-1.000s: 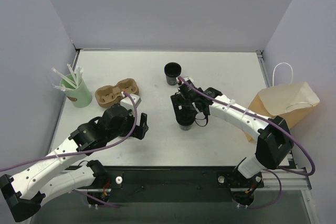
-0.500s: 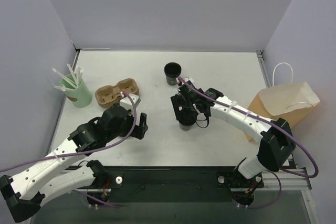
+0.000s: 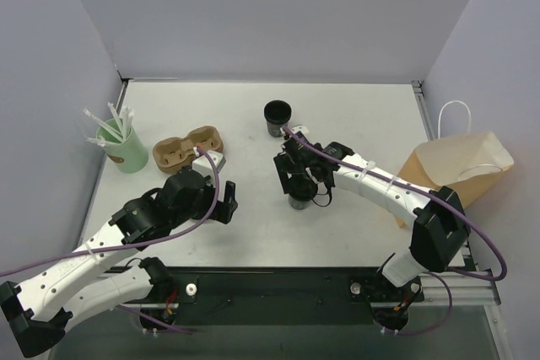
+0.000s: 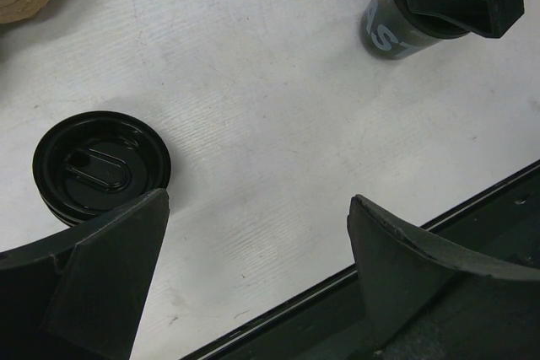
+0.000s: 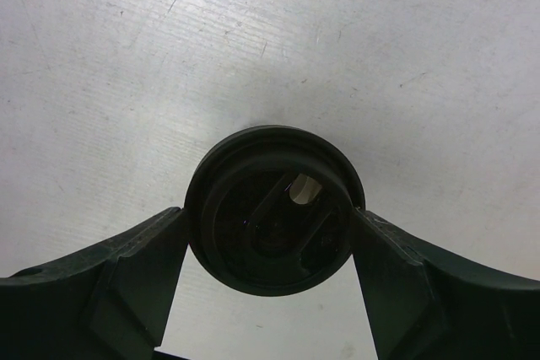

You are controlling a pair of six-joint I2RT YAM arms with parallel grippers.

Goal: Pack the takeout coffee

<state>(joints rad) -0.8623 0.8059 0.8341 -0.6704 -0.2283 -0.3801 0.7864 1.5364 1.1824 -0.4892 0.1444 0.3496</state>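
Reaching in from the right, the right arm [image 3: 388, 191] goes low over the table [image 3: 354, 115] with its elbow bent. Its gripper [image 5: 272, 212] points down at a slant. The two fingers [image 5: 143, 267] press on both sides of the coffee cup [image 4: 386, 29] at its black lid, so the gripper is holding the cup tight. The cup is upright near the middle of the table, well apart from the brown paper bag [image 3: 460, 166] at the right edge.

The left arm [image 3: 126, 225] lies low across the near left part of the table, with its wrist turned toward the cup. The left gripper [image 4: 257, 204] is spread wide and holds nothing, hanging above the table. A flat black lid [image 4: 101, 166] lies just beside one of its fingers. A brown cup tray [image 3: 187, 147] and a green cup of straws [image 3: 125, 149] sit farther left.
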